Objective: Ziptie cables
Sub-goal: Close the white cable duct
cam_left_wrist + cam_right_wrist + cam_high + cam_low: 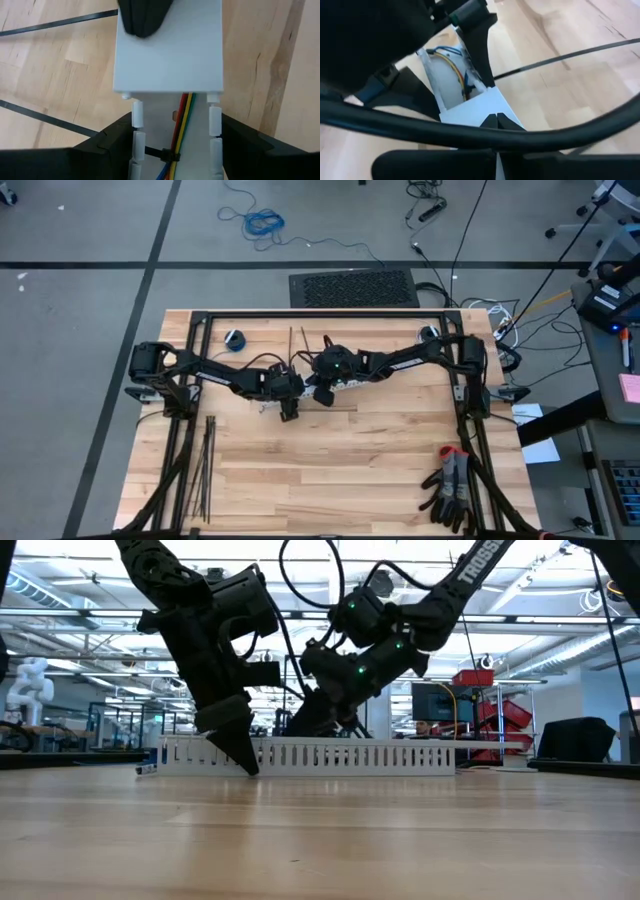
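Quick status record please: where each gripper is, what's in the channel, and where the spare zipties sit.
left gripper: straddling the white slotted channel, fingers on both sides of it
right gripper: shut, tips pressing on the channel's cover
cables: red, yellow, green and blue wires lying inside the channel
fitted ziptie: black, wrapped around the wires
spare zipties: lying on the table near the left arm's side
gloves: by the table's right side

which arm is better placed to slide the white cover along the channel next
Right, probably: its shut gripper already presses on the flat white plastic cover, while the left gripper straddles the white slotted plastic channel, steadying it.
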`<state>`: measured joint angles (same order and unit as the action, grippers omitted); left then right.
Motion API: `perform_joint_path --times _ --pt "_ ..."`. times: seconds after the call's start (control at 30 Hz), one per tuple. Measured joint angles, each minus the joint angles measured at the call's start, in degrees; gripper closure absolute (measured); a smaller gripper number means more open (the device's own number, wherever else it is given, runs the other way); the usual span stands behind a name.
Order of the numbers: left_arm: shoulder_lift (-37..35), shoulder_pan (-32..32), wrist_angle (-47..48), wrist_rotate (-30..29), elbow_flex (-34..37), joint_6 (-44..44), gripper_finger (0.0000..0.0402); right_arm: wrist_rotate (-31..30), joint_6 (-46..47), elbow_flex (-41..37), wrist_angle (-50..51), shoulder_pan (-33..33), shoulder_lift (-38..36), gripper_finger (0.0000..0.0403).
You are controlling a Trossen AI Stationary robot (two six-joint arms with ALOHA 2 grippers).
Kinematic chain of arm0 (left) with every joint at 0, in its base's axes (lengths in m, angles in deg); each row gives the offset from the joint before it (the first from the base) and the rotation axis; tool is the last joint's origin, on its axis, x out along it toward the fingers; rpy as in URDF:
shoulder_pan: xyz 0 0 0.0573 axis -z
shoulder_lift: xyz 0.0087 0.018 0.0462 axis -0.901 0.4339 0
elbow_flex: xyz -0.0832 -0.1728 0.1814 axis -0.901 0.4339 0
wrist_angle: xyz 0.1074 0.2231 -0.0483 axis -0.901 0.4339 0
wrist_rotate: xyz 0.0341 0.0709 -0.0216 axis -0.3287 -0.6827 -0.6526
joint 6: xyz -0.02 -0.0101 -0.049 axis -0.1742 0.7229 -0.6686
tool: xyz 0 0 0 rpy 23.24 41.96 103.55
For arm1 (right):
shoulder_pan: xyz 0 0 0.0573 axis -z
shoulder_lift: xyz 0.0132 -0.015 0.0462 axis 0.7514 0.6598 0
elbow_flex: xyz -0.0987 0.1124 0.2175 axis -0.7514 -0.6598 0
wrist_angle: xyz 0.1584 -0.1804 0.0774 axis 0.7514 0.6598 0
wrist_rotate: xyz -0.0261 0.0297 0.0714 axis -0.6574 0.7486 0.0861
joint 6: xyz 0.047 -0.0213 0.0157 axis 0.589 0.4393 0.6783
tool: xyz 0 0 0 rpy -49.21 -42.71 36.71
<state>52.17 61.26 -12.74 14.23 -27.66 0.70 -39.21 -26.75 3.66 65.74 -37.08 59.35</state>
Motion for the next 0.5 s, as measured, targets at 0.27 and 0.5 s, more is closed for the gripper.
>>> perform_joint_path --times 0.27,0.5 --pt "0.0 -0.9 -0.3 0.4 0.0 0.6 0.0166 0.9 1.8 0.1 -3.2 -0.4 2.6 0.0403" --pt "0.0 -2.0 -1.0 2.0 0.1 -0.1 0.016 0.9 2.4 0.0 -4.4 -0.7 2.7 0.0403"
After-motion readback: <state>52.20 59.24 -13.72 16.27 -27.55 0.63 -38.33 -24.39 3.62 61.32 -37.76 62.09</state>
